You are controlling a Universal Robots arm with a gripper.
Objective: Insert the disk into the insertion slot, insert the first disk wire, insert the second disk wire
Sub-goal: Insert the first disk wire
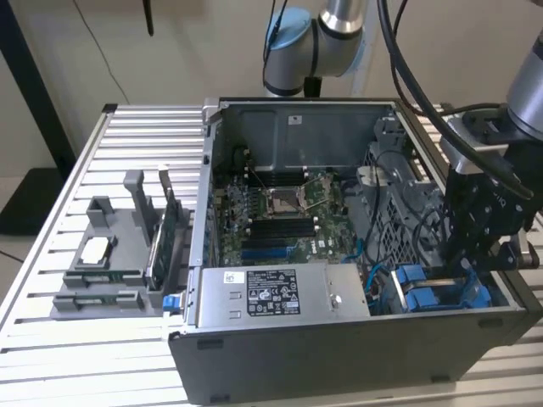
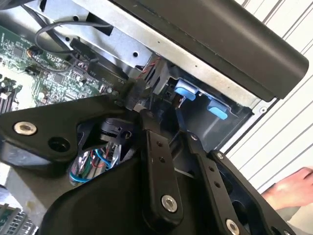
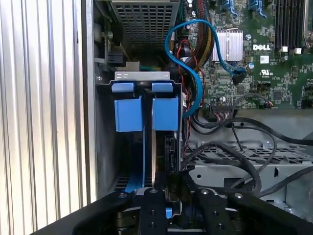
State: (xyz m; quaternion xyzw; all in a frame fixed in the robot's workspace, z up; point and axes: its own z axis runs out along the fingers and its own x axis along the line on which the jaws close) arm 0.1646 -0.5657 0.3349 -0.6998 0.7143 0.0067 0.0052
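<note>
My black gripper point(image 1: 465, 270) hangs inside the open computer case, at the exterior view's right, just above the drive bay. The insertion slot point(image 3: 105, 147) is a grey metal bay against the case wall. Two bright blue carrier fronts point(image 3: 128, 113) point(image 3: 165, 113) sit side by side in it. Their drive bodies are hidden, so I cannot tell which one holds the disk. A blue wire point(image 3: 198, 83) loops from the motherboard down behind the carriers. Black wires point(image 3: 230, 147) run beside the bay. In the second wrist view the gripper point(image 2: 146, 111) reaches toward a black connector point(image 2: 139, 95) near blue tabs point(image 2: 186, 90).
A grey power supply point(image 1: 271, 292) lies at the case's front, with the motherboard point(image 1: 280, 212) behind it. A grey fixture point(image 1: 110, 271) with boards stands on the slatted table point(image 1: 51, 339). A person's hand point(image 2: 293, 186) rests outside the case.
</note>
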